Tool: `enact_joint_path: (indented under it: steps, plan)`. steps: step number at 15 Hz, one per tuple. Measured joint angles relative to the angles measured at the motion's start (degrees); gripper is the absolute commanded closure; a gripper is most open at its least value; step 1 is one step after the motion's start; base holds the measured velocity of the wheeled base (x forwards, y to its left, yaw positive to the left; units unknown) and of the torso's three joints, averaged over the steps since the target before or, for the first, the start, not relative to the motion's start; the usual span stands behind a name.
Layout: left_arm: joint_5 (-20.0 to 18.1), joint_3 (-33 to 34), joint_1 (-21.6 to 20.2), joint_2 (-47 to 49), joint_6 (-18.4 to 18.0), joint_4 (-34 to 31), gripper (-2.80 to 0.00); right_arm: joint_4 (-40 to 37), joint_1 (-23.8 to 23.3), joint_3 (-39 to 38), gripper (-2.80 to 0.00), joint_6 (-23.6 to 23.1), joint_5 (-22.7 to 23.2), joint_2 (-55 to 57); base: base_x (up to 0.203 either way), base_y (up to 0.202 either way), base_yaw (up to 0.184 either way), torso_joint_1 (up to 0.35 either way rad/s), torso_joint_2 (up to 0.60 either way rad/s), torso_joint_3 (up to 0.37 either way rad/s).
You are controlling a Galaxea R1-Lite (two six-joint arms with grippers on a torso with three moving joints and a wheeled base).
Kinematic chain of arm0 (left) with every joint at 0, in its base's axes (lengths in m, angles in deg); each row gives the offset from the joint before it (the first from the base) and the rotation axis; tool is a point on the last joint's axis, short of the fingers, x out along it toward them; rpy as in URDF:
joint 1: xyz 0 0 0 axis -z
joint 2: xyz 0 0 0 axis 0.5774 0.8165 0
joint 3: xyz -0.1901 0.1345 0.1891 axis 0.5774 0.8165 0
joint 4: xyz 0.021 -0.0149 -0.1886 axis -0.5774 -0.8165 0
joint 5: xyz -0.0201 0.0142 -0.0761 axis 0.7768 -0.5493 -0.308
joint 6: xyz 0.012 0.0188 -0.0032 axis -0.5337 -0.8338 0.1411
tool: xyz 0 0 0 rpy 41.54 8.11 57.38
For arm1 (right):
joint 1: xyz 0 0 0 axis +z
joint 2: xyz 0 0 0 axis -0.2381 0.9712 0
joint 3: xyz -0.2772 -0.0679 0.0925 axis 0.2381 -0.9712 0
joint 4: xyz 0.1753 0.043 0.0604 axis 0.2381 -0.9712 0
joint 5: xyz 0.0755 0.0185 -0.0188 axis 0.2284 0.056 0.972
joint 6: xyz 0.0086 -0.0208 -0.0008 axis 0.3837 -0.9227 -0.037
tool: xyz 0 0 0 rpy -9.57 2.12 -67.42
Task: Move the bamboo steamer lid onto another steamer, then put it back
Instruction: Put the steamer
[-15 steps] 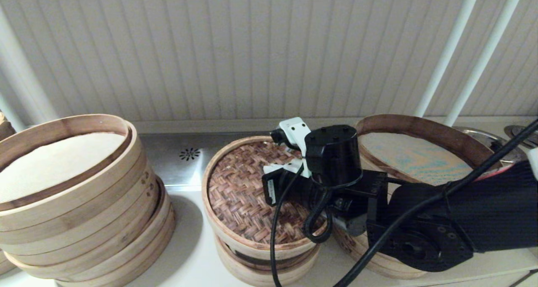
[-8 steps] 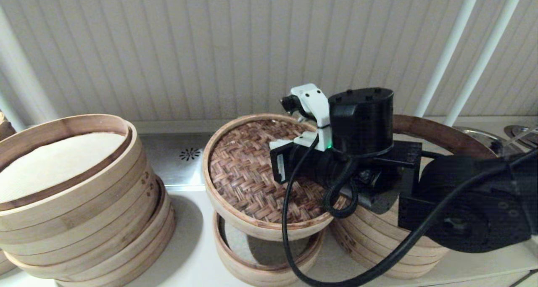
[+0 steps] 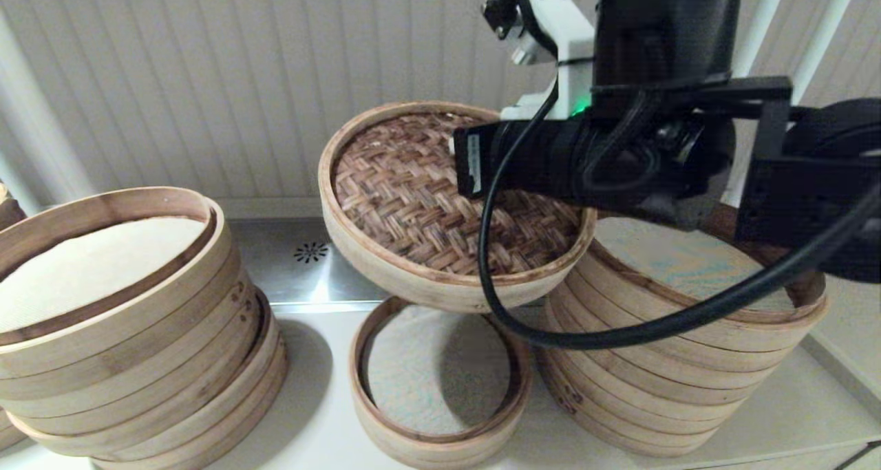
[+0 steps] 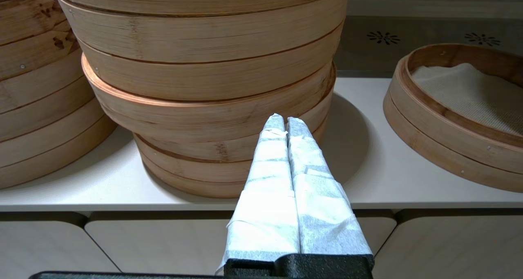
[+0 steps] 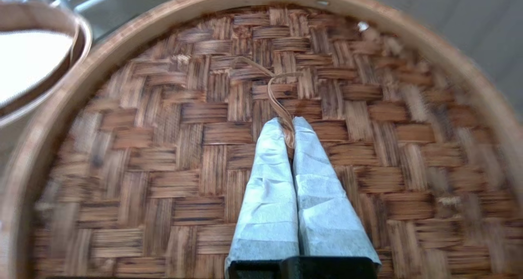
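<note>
Hanging from right gripper (image 5: 291, 126) fingers – bamboo steamer lid (image 3: 420, 201), airborne, tilted

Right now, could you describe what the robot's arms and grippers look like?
The right arm is black and blocky, with a white bracket, a green light and a thick black cable looping beneath. The right gripper has two tapered fingers wrapped in white cloth tape on a black base. The left gripper looks the same: white-taped fingers, black base.
</note>
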Motion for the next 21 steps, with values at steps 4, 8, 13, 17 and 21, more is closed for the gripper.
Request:
enact_joint_path:
  steps: [4,8,13,17,21]
  plan:
    - [-0.05,0.00,0.00,0.00,0.01,0.00,0.00,-9.05,-5.48,6.76,0.00,-0.72,-0.23,-3.09,0.000,0.000,0.000,0.000,0.00,0.000]
    - [-0.02,0.00,0.00,0.00,0.01,0.00,0.00,-13.81,-13.18,7.85,0.00,-2.04,-0.14,-6.43,0.000,0.000,0.000,0.000,0.00,0.000]
    - [0.00,0.00,0.00,0.00,0.04,-0.01,0.00,-15.09,-20.59,-0.57,0.00,-2.30,0.39,-12.06,0.000,0.000,0.000,0.000,0.00,0.000]
    - [0.00,0.00,0.00,0.00,0.00,0.00,0.00,-14.80,-26.68,-7.82,0.00,-1.89,2.93,-16.06,0.000,0.000,0.000,0.000,0.00,0.000]
    - [0.01,0.00,0.00,0.00,0.00,0.00,0.00,-14.86,-31.73,-13.89,0.00,-1.32,7.28,-18.45,0.000,0.000,0.000,0.000,0.00,0.000]
